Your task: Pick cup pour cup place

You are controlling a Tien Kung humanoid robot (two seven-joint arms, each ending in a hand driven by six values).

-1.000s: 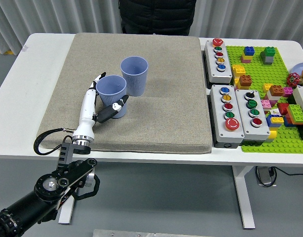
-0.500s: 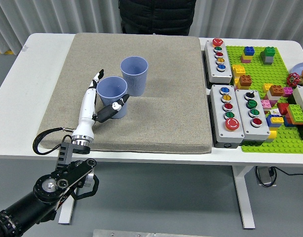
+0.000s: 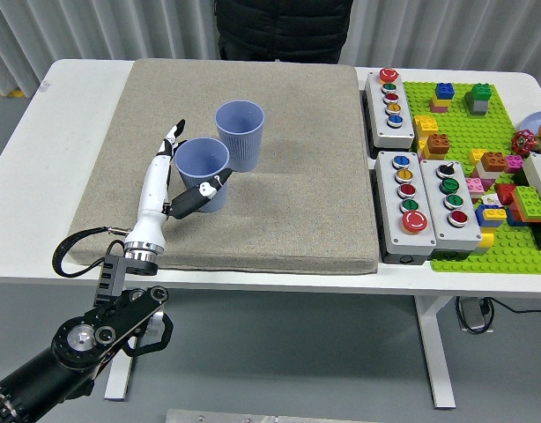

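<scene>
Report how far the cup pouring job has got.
Done: the left hand has reached the near blue cup, fingers behind it and thumb in front. In hand: the release; the cup sits on the grey mat, not lifted. Left: draw the hand away from the cup.

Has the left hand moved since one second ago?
Yes, slightly. The left hand shifted a little up and right on the mat.
</scene>
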